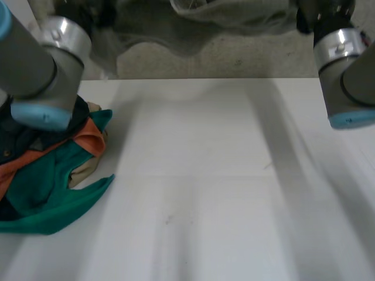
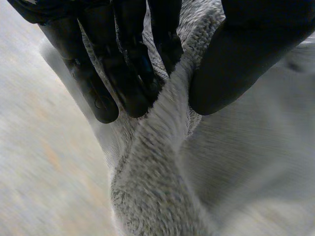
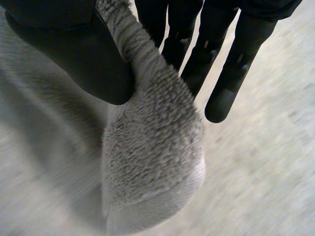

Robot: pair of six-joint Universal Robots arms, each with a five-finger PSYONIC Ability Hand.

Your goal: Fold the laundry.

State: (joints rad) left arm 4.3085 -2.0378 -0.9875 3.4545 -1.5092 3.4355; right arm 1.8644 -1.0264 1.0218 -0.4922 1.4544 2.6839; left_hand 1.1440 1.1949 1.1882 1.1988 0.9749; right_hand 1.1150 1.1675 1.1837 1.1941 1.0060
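Robot test station, lab-type room. Evidence: bare white table (image 1: 222, 175); two grey arms with light-blue caps, left arm (image 1: 35, 64) and right arm (image 1: 348, 76), above it. Mixed clothes heap (image 1: 53, 170) at table's left side. Grey cloth (image 1: 234, 14) beyond far edge. Speckled beige wall (image 1: 234, 58) behind table.

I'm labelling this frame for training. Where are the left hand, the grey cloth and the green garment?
left hand (image 2: 236, 64), left wrist view, its thumb pinching the cloth.
grey cloth (image 2: 162, 162), left wrist view, fuzzy fold beyond the fingers (image 2: 130, 93).
green garment (image 1: 50, 187), head view, middle of its green fabric.
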